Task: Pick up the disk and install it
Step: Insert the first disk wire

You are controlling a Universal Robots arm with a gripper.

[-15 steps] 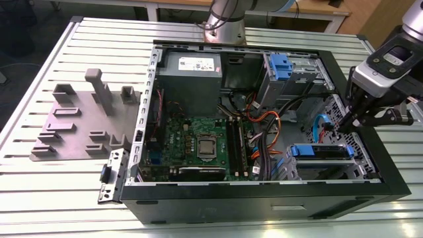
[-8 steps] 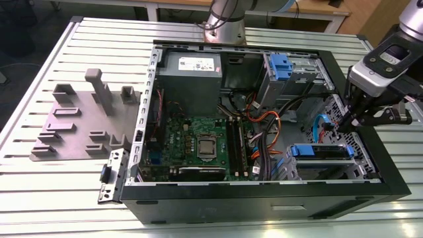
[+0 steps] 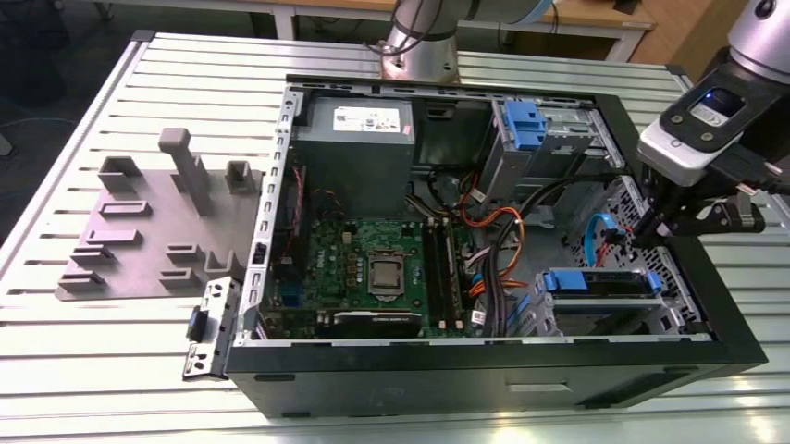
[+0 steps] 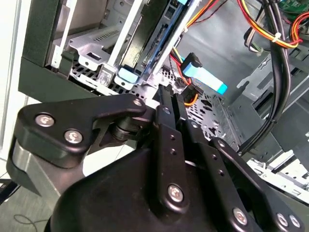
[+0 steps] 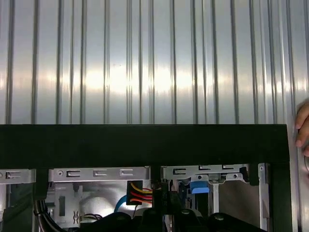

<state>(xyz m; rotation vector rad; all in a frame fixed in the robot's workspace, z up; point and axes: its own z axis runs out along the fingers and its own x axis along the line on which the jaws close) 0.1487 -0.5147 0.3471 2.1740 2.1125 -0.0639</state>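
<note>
Ribbed metal surface (image 3: 111, 351) carried an open computer case (image 3: 494, 370). Inside its front corner, the disk (image 3: 600, 282) sat in a drive bay. Black fingers (image 4: 169, 104) hung just above it, closed together, gripping nothing.

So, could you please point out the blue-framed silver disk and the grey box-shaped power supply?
Blue-framed silver disk (image 3: 601, 282): exterior view, blue carrier's front edge.
Grey box-shaped power supply (image 3: 354, 148): exterior view, bare side panel.
</note>
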